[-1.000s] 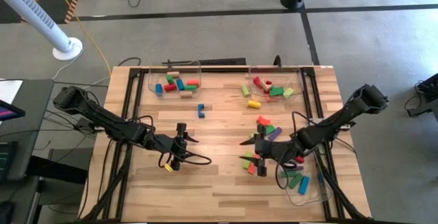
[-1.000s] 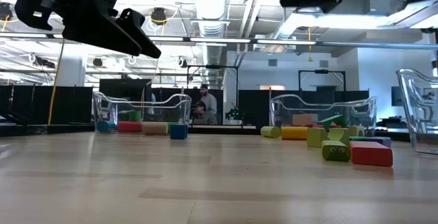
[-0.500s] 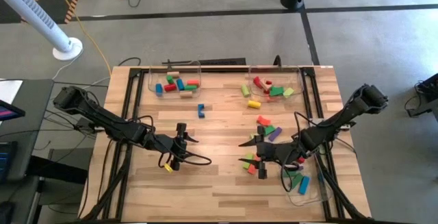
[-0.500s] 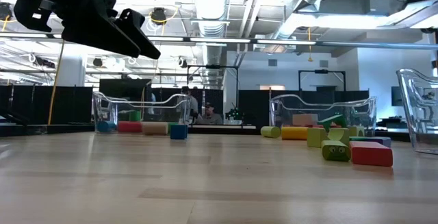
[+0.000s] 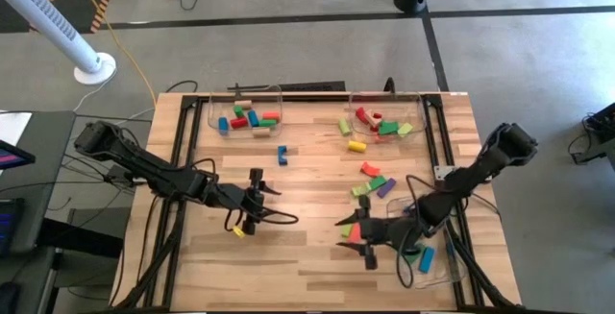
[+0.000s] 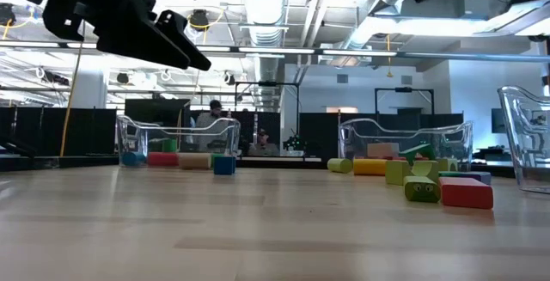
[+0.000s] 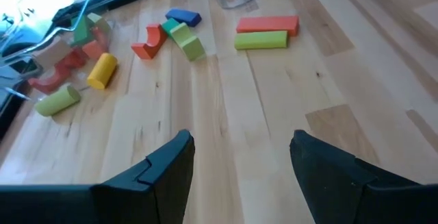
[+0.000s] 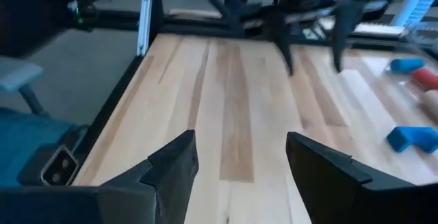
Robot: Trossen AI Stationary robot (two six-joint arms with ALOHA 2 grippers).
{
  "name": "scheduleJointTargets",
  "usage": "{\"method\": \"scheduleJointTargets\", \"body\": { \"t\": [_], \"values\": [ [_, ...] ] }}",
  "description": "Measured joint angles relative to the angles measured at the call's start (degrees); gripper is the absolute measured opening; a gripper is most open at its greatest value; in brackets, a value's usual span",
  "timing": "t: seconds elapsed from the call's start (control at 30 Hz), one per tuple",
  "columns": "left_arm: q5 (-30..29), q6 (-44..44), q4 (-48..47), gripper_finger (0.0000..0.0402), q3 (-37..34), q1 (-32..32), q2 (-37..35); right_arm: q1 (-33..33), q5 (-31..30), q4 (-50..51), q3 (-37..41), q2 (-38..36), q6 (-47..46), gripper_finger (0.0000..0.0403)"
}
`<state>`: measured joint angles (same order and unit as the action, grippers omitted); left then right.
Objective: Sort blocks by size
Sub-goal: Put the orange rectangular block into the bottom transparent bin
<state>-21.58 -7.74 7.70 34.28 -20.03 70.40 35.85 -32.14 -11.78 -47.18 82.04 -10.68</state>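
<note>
- The left gripper point(image 5: 270, 205) hovers a little left of the table's point(image 5: 307, 266) middle, fingers spread with nothing between them; in the left wrist view only bare wood lies between its tips.
- At about twelve o'clock from it, near the far edge, sits the left tray point(image 5: 245, 114) with a handful of short blocks, and a blue block point(image 5: 282, 154) lies loose on the wood at about one o'clock.
- Toward three o'clock a small heap of mixed blocks point(image 5: 375, 184) lies on the table, well apart from the left gripper.
- The right gripper point(image 5: 350, 238) hangs at about six o'clock from that heap, fingers spread and holding nothing; a red block point(image 5: 354, 230) lies just beside it, though whether they touch is hard to tell from above.
- To do this step well, I judge the right gripper should pick one piece, square its fingers across the short side, and come straight down so neighbours are not knocked.
- More blocks sit in the far right tray point(image 5: 382, 119) and in the near right tray point(image 5: 430, 261).
</note>
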Motion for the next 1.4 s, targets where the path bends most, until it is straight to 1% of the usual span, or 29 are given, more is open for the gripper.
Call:
{"method": "scheduleJointTargets", "body": {
  "t": [0.2,0.3,0.5,0.73,0.8,0.93,1.03,1.07,1.13,1.2,1.23,1.33,1.4],
  "values": [
    [0.02,-0.45,0.21,0.0229,0.00,0.37,0.01,1.28,-0.07,-0.69,-0.93,3.69,0.02,0.0254],
    [0.03,-0.98,0.96,0.0229,0.00,0.37,-0.01,1.30,-0.48,-0.69,-2.09,3.54,0.72,0.0254],
    [0.11,-3.42,2.43,0.0229,0.00,0.50,-0.01,2.34,-2.26,-0.44,-4.79,3.52,7.77,0.0254],
    [0.26,-6.25,2.95,0.0229,0.00,2.09,-0.01,3.99,-5.81,0.98,-5.27,3.56,7.71,0.0254],
    [0.59,-6.64,2.97,0.0229,0.00,2.74,-0.01,4.01,-6.03,0.98,-5.27,3.56,7.08,0.0254],
    [4.37,-7.40,3.54,0.0229,0.00,4.41,-0.01,3.90,-6.06,0.66,-5.27,3.58,6.21,0.0254],
    [8.14,-8.00,5.35,0.0229,0.00,5.90,1.05,3.44,-5.87,-3.32,-5.39,5.62,7.41,0.0254],
    [9.81,-8.29,6.20,0.0229,0.00,6.35,1.83,3.31,-5.42,-4.73,-5.51,6.85,8.36,0.0254],
    [15.05,-8.71,8.32,0.0229,0.00,7.33,4.16,2.63,-3.50,-5.24,-7.16,9.73,9.52,0.0254],
    [20.12,-8.68,12.78,0.0229,0.02,8.02,7.74,2.30,-3.15,-1.82,-9.44,12.14,9.64,0.0254],
    [21.43,-8.73,14.37,0.0229,0.04,8.20,9.53,2.24,-3.15,0.32,-10.85,13.03,9.62,0.0254],
    [21.95,-9.38,18.94,0.0229,0.02,8.50,14.99,2.24,-3.12,8.49,-15.31,14.58,8.30,0.0254],
    [21.40,-10.47,19.50,0.0229,0.36,8.77,17.79,2.31,-3.25,14.91,-18.57,14.86,6.13,0.0254]
  ]
}}
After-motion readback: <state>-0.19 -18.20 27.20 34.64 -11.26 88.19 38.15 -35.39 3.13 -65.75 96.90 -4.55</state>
